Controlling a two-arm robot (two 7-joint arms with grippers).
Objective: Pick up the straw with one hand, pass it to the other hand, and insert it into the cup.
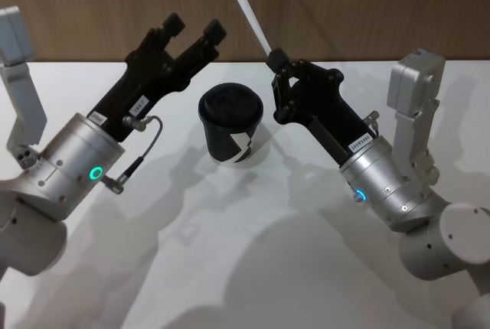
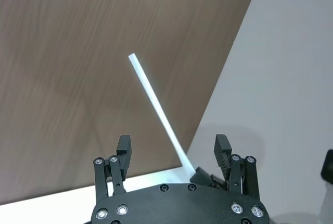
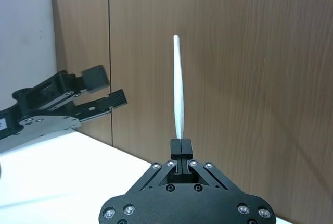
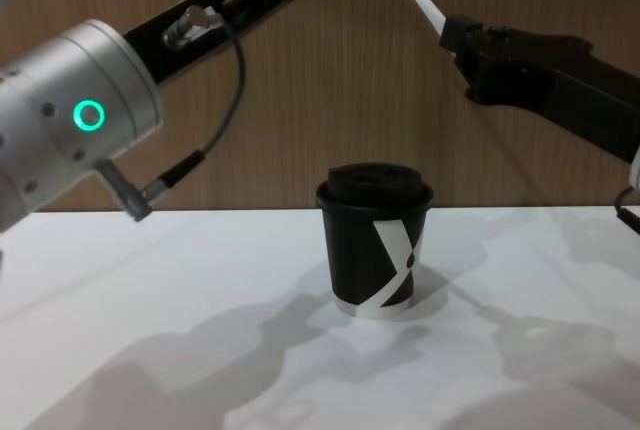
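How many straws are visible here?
1. The straw is clamped at its lower end in the right hand, up in the air near the cup; the open left hand is nearby.

Left gripper (image 2: pixel 173 145), black metal with a screwed plate body, sits in the foreground of the frame. Its two fingers (image 2: pixel 124 146) are spread wide apart with nothing touching them. A thin white plastic straw (image 2: pixel 158 112) slants through the centre of the frame, crossing the gap between the fingers. Its far end is free against the brown wood-grain wall panel (image 2: pixel 78 78). Its near end meets the black tip of the right gripper (image 2: pixel 200 174), mostly hidden behind the left gripper's body. A pale grey-white surface (image 2: pixel 291 78) borders the panel.
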